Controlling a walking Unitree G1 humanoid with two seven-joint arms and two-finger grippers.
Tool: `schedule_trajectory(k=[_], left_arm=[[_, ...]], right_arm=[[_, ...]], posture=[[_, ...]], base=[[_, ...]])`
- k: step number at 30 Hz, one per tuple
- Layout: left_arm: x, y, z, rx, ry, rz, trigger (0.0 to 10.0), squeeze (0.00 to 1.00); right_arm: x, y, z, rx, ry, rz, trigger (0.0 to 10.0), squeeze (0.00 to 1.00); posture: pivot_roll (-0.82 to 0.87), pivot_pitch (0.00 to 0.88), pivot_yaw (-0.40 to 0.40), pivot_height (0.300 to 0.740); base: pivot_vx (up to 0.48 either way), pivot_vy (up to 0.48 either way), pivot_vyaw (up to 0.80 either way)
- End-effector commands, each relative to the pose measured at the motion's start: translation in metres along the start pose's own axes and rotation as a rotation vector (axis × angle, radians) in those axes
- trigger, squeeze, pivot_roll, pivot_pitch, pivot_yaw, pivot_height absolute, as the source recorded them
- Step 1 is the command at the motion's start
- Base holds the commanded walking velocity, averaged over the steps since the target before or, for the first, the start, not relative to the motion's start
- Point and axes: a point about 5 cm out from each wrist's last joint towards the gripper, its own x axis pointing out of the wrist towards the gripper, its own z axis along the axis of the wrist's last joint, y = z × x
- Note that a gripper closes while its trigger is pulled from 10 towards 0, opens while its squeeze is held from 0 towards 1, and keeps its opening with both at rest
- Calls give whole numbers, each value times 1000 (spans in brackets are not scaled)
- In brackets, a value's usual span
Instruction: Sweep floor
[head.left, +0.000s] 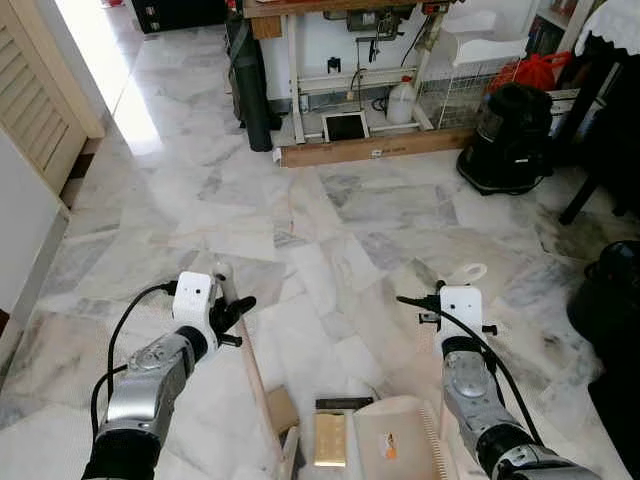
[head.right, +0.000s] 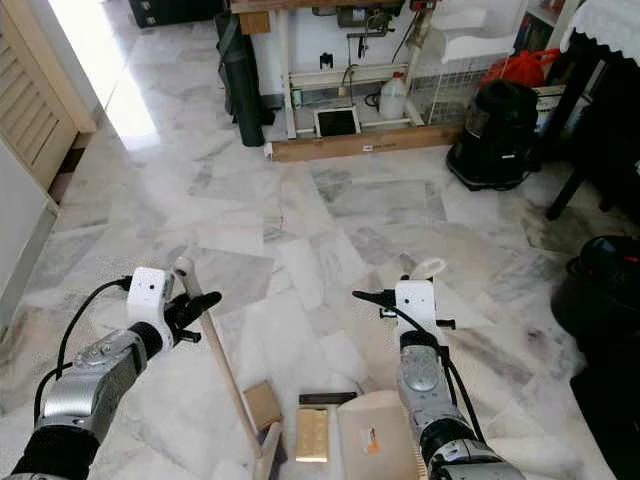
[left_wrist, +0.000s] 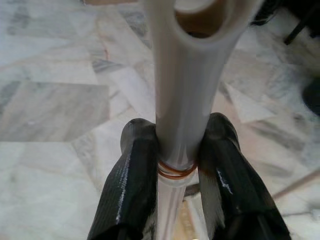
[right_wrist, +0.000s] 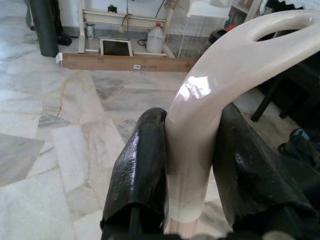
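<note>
A: Nearest items?
B: Dustpan (head.left: 395, 440) on marble floor (head.left: 330, 210) by broom (head.left: 262, 400) — handle clamped in left gripper (left_wrist: 180, 150); right gripper (right_wrist: 190, 160) clamps dustpan handle (right_wrist: 210, 85).
A: Beyond?
B: Black vacuum (head.left: 510, 135), wooden plank (head.left: 375, 150) — well ahead. Both forearms reach forward.

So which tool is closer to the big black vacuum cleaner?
Right. The right tool, clamped on the dustpan handle, sits on the same side as the vacuum cleaner; the left tool, gripping the broomstick, is farther across.

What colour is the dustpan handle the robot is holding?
Cream, almost off-white and glossy. The dustpan handle shows best in the right wrist view, clamped in the right gripper.
</note>
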Motion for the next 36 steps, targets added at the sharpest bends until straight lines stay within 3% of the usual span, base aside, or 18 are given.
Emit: schedule_trajectory(k=[1,8,20,25,36], left_arm=[[1,-3,-5,-39,-2,-50,10000,0],[12,-14,2,-73,-52,-140,10000,0],[10,-15,14,-148,-117,-243,10000,0],[9,-15,28,-211,-178,-275,10000,0],[-7,-8,73,-202,-381,-227,10000,0]], right_arm=[[-7,2,-12,-38,48,22,10000,0],[-10,2,-15,-32,56,28,10000,0],[-10,1,-17,-31,74,34,10000,0],[-9,2,-16,-27,72,39,10000,0],[-9,0,-17,-17,84,33,10000,0]], posture=[[63,64,47,740],[44,65,49,740],[48,70,39,740],[50,70,37,740],[57,67,35,740]], base=[[0,0,0],[0,0,0],[0,0,0],[0,0,0],[0,0,0]])
